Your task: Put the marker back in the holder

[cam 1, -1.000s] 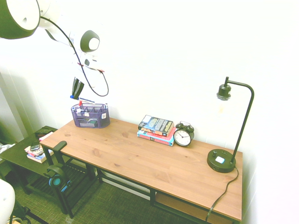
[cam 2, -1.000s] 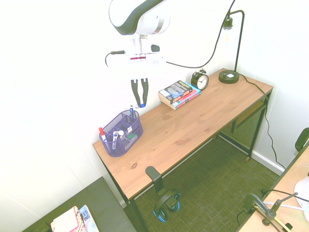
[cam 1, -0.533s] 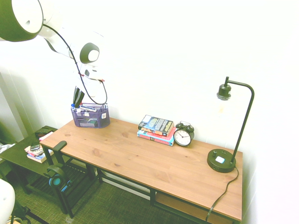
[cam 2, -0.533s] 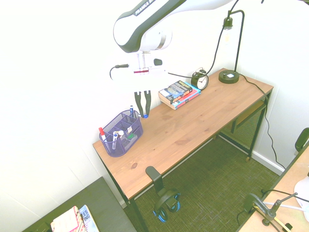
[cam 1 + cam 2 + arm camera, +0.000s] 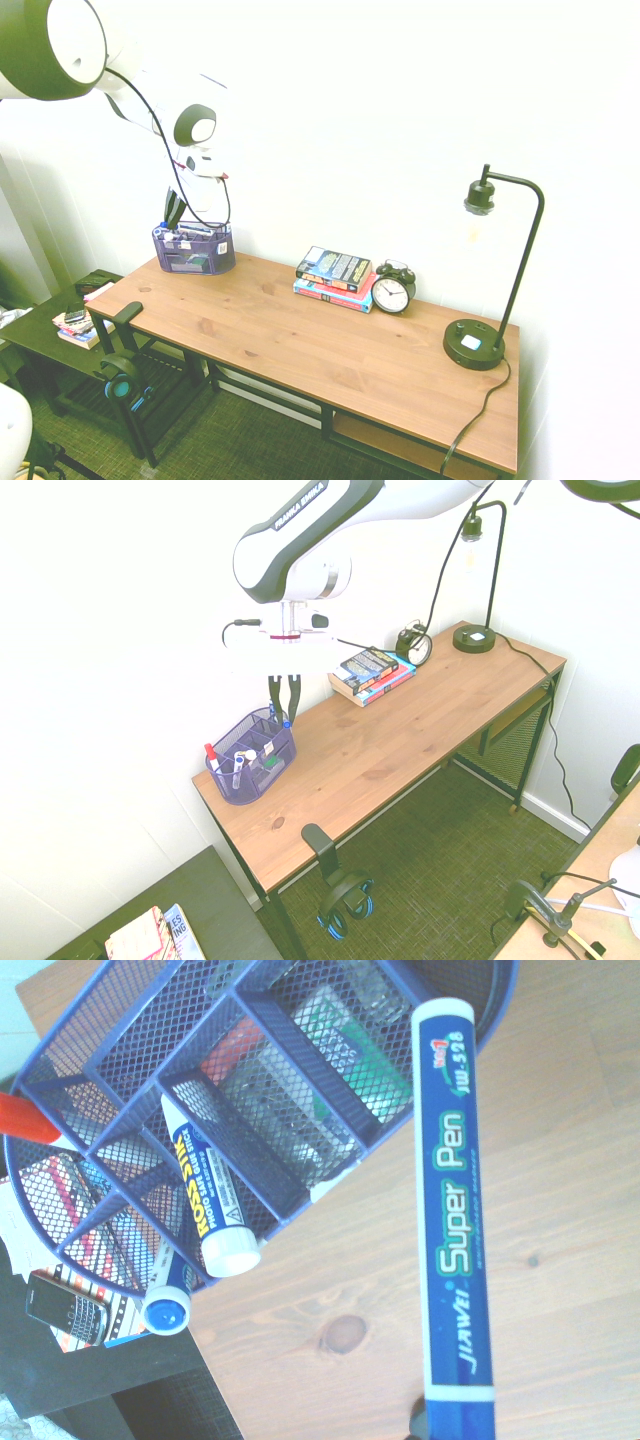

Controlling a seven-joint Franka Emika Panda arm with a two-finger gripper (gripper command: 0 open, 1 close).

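Note:
The holder (image 5: 250, 756) is a purple wire-mesh organizer at the left end of the wooden desk (image 5: 400, 740), also seen in the first exterior view (image 5: 193, 249). My gripper (image 5: 283, 712) hangs tilted just above the holder's end nearest the books, shut on the marker (image 5: 287, 722), whose blue tip pokes out below the fingers. The wrist view shows the marker (image 5: 455, 1210) as a long blue barrel with a white tip, over the desk beside the holder's (image 5: 200, 1090) rim. In the first exterior view my gripper (image 5: 172, 222) reaches the holder's top edge.
Inside the holder stand a glue stick (image 5: 205, 1205), a red-capped pen (image 5: 211, 752) and other pens. Stacked books (image 5: 372, 673), an alarm clock (image 5: 414, 645) and a black lamp (image 5: 480, 340) sit further along the desk. A low side table (image 5: 60, 325) lies beyond the desk's end.
My gripper has come down with the marker from well above the holder to its rim, shifting slightly toward it. Nothing else moved.

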